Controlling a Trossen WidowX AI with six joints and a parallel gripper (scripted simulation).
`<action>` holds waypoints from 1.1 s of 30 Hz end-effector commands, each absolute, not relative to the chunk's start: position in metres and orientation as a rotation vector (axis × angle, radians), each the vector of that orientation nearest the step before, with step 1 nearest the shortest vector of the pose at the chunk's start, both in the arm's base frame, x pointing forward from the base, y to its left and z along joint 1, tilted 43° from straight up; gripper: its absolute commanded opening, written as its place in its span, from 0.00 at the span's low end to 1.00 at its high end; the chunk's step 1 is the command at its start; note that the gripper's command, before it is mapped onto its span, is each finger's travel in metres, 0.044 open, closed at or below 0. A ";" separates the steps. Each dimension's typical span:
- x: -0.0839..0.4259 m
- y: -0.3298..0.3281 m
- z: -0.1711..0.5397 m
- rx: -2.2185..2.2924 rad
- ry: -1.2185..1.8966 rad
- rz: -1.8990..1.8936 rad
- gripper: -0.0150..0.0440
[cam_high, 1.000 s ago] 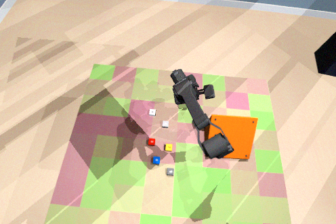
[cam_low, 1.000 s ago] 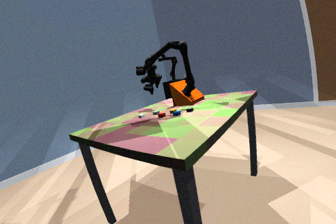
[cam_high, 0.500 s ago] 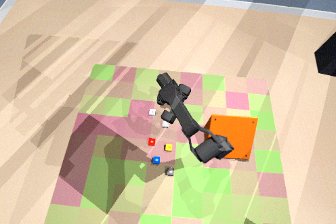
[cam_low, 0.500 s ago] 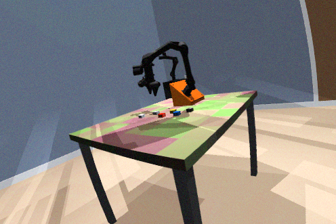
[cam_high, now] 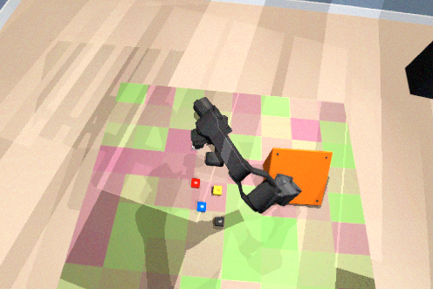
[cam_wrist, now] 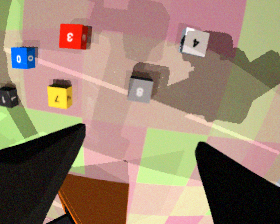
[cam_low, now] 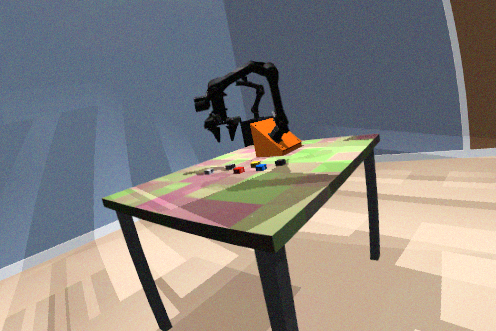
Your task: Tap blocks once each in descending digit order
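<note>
The gripper (cam_high: 205, 149) (cam_low: 225, 140) (cam_wrist: 142, 136) is open and empty, high above the table. In the wrist view the grey block (cam_wrist: 140, 90) (cam_low: 230, 166) shows 8 and lies beyond the fingertips. The yellow block (cam_wrist: 60, 96) (cam_high: 217, 190) (cam_low: 255, 164) shows 7, the white block (cam_wrist: 195, 42) (cam_low: 208, 172) 4, the red block (cam_wrist: 73, 36) (cam_high: 195, 182) (cam_low: 239, 170) 3, the black block (cam_wrist: 7, 97) (cam_high: 219, 222) (cam_low: 280, 162) 1, and the blue block (cam_wrist: 23, 58) (cam_high: 201, 207) (cam_low: 261, 167) 0. In the top view the arm hides the grey block.
An orange wedge-shaped stand (cam_high: 305, 174) (cam_low: 267, 144) (cam_wrist: 103, 200) is under the arm's base. The blocks lie apart on the patchwork-coloured table (cam_high: 153, 235) (cam_low: 225, 214). A large black object (cam_high: 422, 73) stands off the table at the right in the top view.
</note>
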State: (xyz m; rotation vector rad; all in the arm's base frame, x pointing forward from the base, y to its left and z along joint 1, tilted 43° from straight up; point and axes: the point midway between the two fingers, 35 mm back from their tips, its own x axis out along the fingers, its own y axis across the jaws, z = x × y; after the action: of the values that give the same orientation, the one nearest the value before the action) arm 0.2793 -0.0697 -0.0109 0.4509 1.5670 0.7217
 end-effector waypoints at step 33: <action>0.245 0.025 0.083 0.450 1.557 0.734 0.93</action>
State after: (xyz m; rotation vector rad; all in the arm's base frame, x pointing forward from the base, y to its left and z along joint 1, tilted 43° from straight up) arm 0.2484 0.0231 0.0827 0.4361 1.5498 0.7355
